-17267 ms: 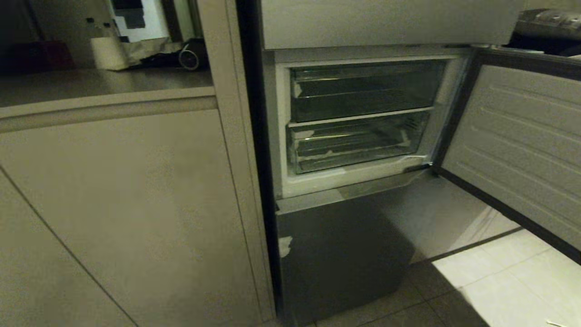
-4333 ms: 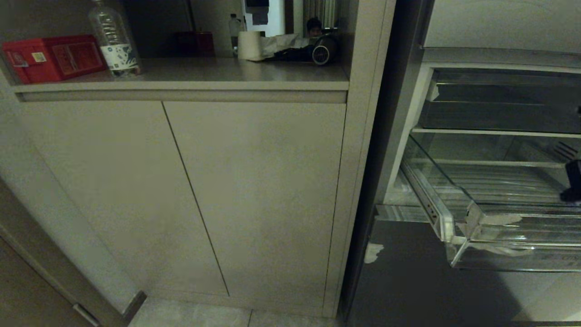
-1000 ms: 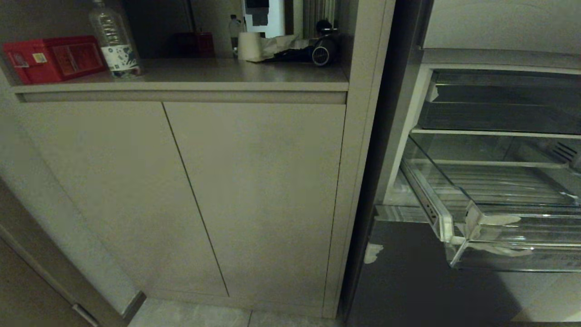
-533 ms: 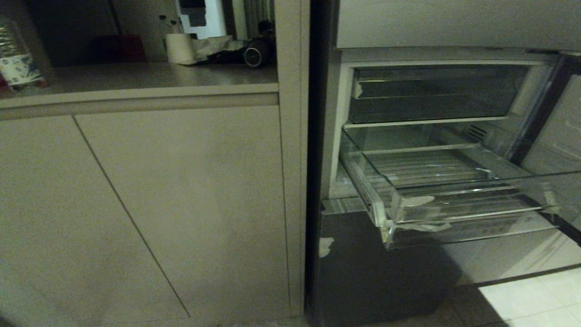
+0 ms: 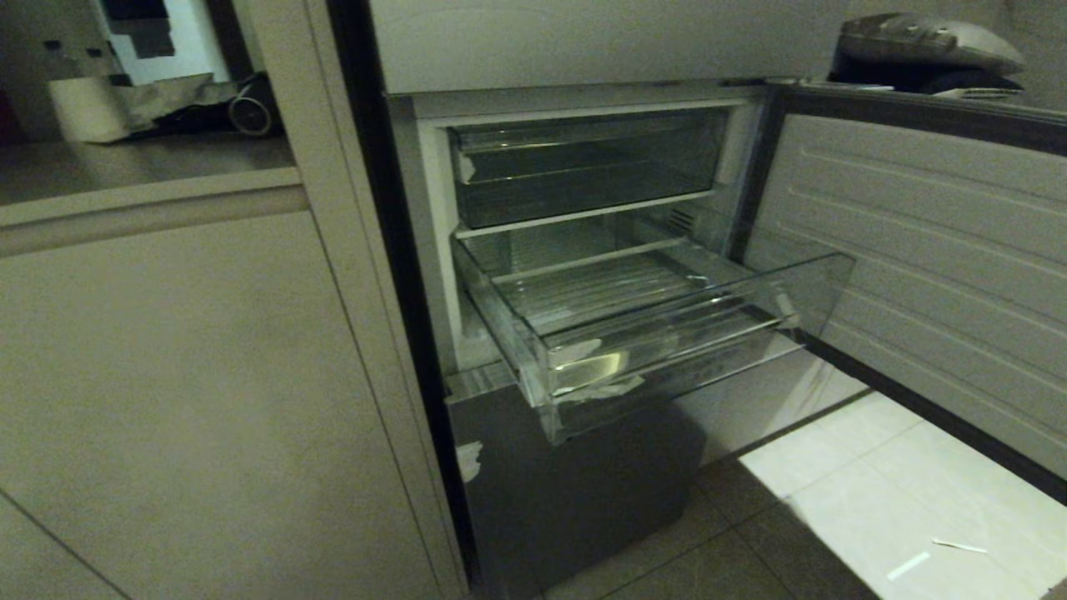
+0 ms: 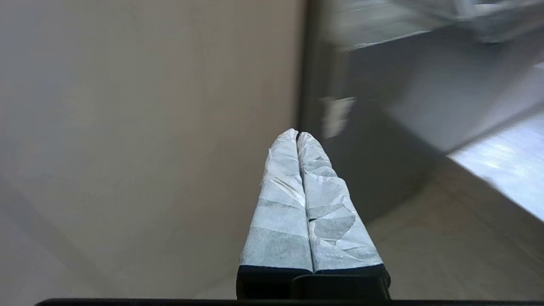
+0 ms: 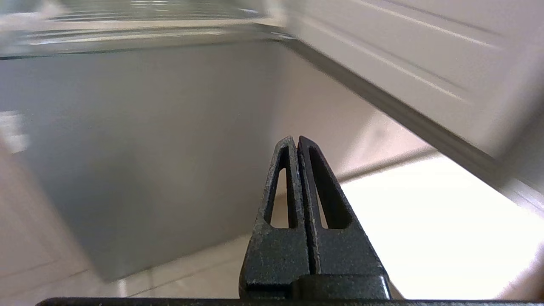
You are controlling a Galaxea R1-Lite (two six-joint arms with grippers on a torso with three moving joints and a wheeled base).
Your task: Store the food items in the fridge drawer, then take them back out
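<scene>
Head view gives me the fridge drawer (image 5: 658, 333) pulled out, nothing visible inside. My right gripper (image 7: 297, 140) hangs low below its front, fingers pressed together; left gripper (image 6: 296, 134) likewise closed, facing the cabinet (image 6: 148, 106).

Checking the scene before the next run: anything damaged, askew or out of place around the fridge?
Pale patches, like peeling film or tape, cling to the front left corner of the pulled-out clear plastic fridge drawer, and another to the grey steel lower door panel. Two small white scraps lie on the floor tiles. No food is visible in the drawer.
</scene>
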